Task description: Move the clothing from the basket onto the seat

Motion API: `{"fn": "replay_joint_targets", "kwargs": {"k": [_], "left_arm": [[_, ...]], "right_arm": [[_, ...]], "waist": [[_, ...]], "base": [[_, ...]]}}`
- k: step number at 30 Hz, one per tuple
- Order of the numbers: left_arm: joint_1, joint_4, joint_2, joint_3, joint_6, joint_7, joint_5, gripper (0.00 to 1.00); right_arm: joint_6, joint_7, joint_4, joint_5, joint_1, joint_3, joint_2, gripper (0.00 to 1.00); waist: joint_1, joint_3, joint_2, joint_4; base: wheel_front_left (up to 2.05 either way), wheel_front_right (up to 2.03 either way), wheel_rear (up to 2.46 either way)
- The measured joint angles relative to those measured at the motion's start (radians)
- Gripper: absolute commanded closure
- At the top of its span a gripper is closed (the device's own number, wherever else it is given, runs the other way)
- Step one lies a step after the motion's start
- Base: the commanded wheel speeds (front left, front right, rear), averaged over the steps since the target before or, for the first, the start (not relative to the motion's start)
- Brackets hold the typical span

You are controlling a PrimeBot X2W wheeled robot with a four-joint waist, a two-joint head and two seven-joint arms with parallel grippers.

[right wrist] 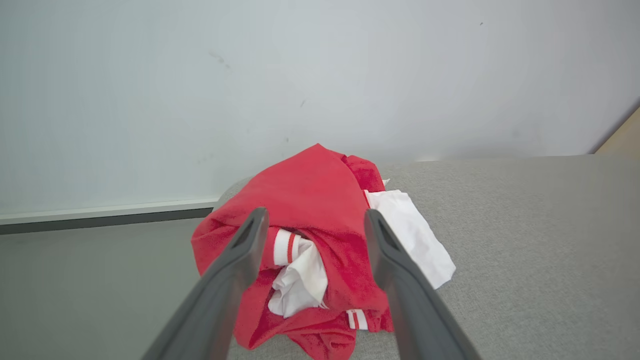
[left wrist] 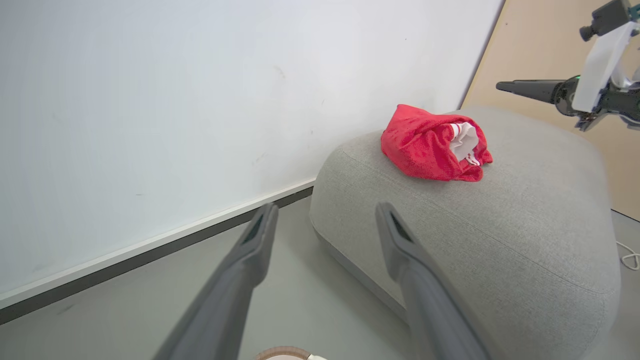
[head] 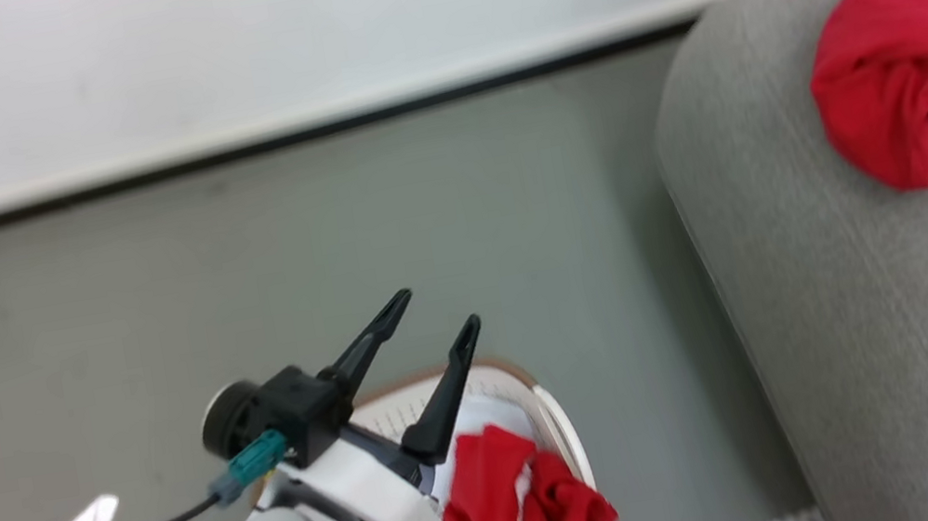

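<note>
1. Right gripper: long dark fingers spread wide, gripping nothing, poised over a crumpled red-and-white cloth garment.
2. That garment lies on the large light grey woven-fabric seat, near its wall-side edge.
3. Left gripper: fingers wide apart, empty, above the small cream-white perforated plastic basket.
4. A second red cloth garment lies in the basket, on the floor beside the seat.

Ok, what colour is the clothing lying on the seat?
The clothing is red with white-striped trim and white fabric, clearest in the right wrist view.
</note>
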Motion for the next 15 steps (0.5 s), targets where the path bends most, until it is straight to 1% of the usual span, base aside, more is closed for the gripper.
{"fn": "replay_joint_targets", "kwargs": {"k": [4, 7, 9, 12, 15], "left_arm": [[0.055, 0.004, -0.012, 0.054, 0.016, 0.0, -0.001, 0.0], [0.098, 0.007, -0.015, 0.098, 0.029, 0.0, -0.002, 0.0], [0.124, 0.009, -0.016, 0.132, 0.042, 0.0, -0.002, 0.0], [0.159, 0.008, -0.018, 0.185, 0.071, 0.0, -0.001, 0.0], [0.192, 0.009, -0.021, 0.232, 0.086, 0.0, 0.005, 0.0]], "right_arm": [[0.0, 0.015, -0.157, 0.093, 0.11, 0.053, -0.026, 0.0], [0.0, 0.017, -0.264, 0.141, 0.193, 0.064, -0.031, 0.0], [0.0, 0.007, -0.328, 0.164, 0.249, 0.05, -0.028, 0.0], [0.0, -0.018, -0.414, 0.168, 0.326, 0.023, -0.016, 0.0], [0.0, -0.049, -0.488, 0.158, 0.397, -0.008, 0.021, 0.0]], "waist": [[-0.0001, -0.091, 0.0, 0.021], [-0.0002, -0.156, 0.0, 0.039], [-0.0002, -0.194, 0.0, 0.053], [-0.0004, -0.235, 0.0, 0.079], [-0.0003, -0.255, 0.0, 0.109]], "base": [[0.0, 0.0, 0.0], [0.0, 0.0, 0.0], [0.0, 0.0, 0.0], [0.0, 0.0, 0.0], [0.0, 0.0, 0.0]]}}
